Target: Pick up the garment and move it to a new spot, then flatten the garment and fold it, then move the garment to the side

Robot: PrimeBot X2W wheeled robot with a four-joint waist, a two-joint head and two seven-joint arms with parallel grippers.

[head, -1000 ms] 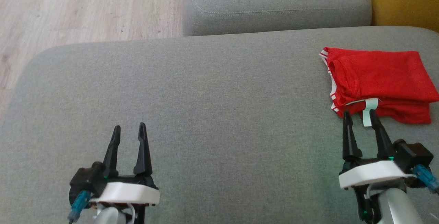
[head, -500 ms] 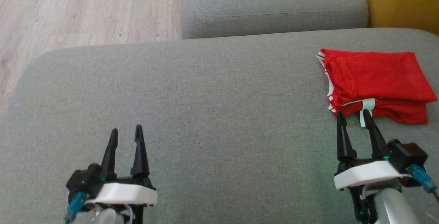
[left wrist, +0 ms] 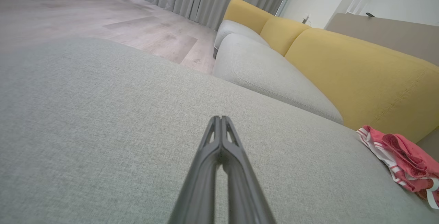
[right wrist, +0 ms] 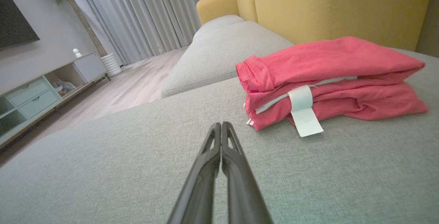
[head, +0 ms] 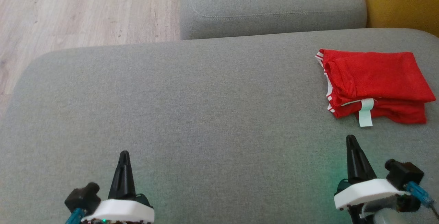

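The red garment (head: 375,81) lies folded at the right side of the grey cushion (head: 205,107), a white label (head: 365,113) hanging off its near edge. The right wrist view has the garment (right wrist: 329,76) just ahead and to the right of the fingers. Its striped edge (left wrist: 398,164) appears at the far right of the left wrist view. My right gripper (head: 350,139) is shut and empty, short of the garment. My left gripper (head: 123,154) is shut and empty over the cushion's near left.
A second grey cushion (head: 271,4) lies behind, with yellow backrests (right wrist: 329,8) at the right. Wooden floor (head: 75,11) runs past the cushion's left and far edges. A low cabinet (right wrist: 37,93) and curtains (right wrist: 147,11) stand across the room.
Both grippers have shut and drawn back toward the near edge. The right gripper's tips have left the garment's near edge, and the garment stays where it was.
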